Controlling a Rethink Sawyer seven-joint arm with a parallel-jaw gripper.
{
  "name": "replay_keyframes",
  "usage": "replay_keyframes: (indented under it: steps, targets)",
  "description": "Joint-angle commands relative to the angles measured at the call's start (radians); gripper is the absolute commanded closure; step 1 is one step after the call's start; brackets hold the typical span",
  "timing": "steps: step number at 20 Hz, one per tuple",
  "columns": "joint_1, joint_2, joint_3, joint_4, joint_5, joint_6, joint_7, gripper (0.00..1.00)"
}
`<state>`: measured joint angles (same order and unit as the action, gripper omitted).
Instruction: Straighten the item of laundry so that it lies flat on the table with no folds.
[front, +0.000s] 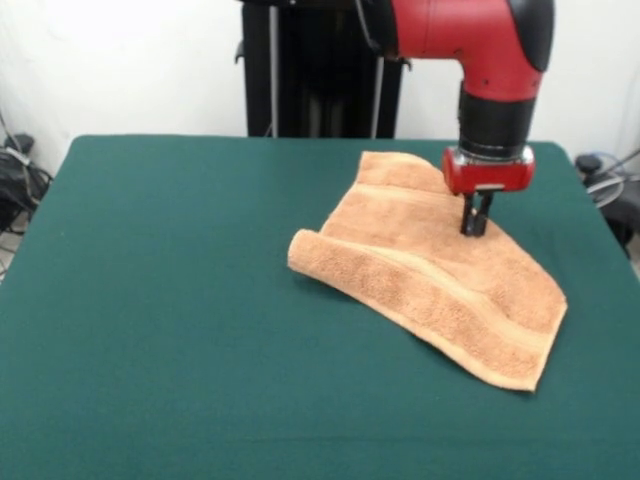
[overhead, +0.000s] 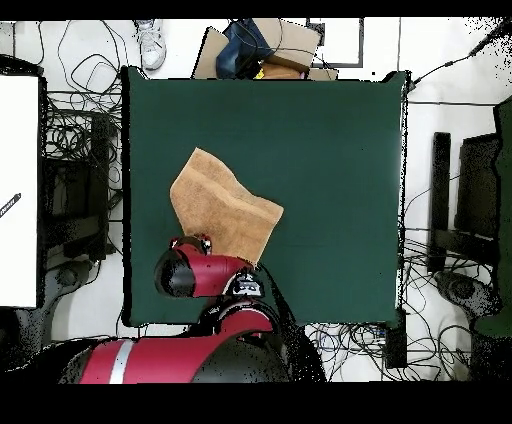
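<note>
Looking across the wide dark green felt-covered table (front: 180, 330) from the front, you find its left half bare. Right of centre lies the light orange-tan terry-cloth towel (front: 440, 275), its left edge curled up into a raised fold, a woven band running along its near side. Further right, the red and black arm's gripper (front: 476, 224) points straight down, its dark fingers pressed together, tips touching the towel's upper surface.

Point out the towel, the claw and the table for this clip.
towel (front: 440, 275): front view, on its flat middle.
claw (front: 475, 222): front view, at its dark tips pressed on the cloth.
table (overhead: 330, 150): overhead view, on bare green surface.
</note>
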<state>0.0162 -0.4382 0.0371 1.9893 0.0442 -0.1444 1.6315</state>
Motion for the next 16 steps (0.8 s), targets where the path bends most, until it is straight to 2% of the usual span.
replay_keyframes:
  steps: [1,16]
  targets:
    - [0.041,0.096,0.06,0.099,0.05,-0.022,0.284,1.0]
    - [0.012,0.084,0.063,0.148,0.045,-0.055,0.268,1.0]
